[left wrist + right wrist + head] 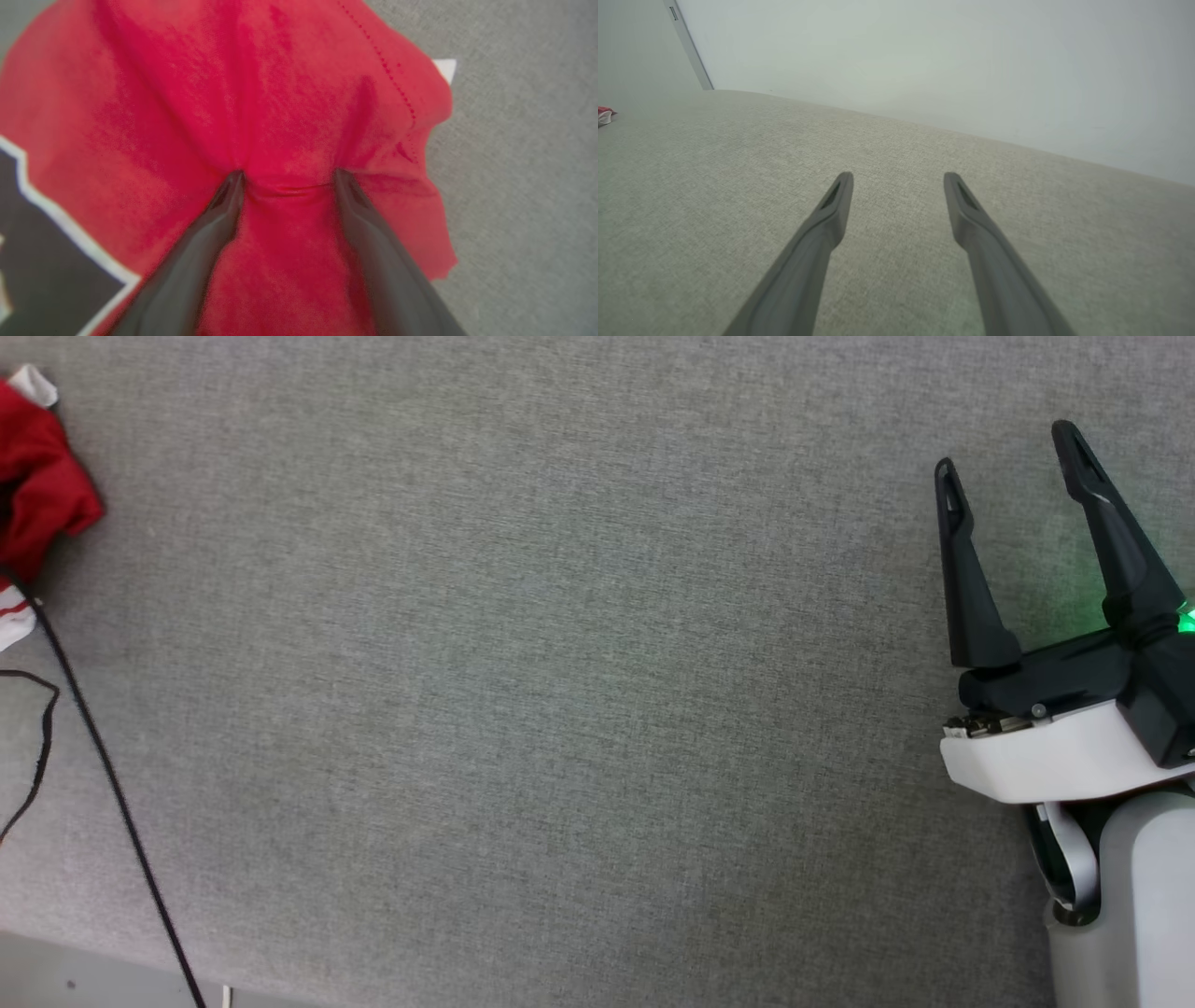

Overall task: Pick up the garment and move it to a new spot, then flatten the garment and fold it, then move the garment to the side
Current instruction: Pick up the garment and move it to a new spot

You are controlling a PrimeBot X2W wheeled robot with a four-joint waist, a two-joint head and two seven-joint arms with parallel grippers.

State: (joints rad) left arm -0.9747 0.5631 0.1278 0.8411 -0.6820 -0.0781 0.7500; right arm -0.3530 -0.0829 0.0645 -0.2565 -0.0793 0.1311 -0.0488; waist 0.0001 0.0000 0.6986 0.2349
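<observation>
The left fingers (219,219), spread wide and holding nothing yet, press their tips into the crumpled garment (299,93). A ridge of red cloth is bunched between them, with the hem stitching to their upper right and the black, white-edged lettering (42,261) to their lower left. The right fingers (971,588), equally wide and empty, hover over the bare grey surface (560,709), the garment well away to their left. The pickup appears to be at the closing stage. A good grasp would likely shut squarely on that raised ridge, catch enough layers to prevent slipping, then lift straight up, clear of the black cable (112,775) beside the garment.
</observation>
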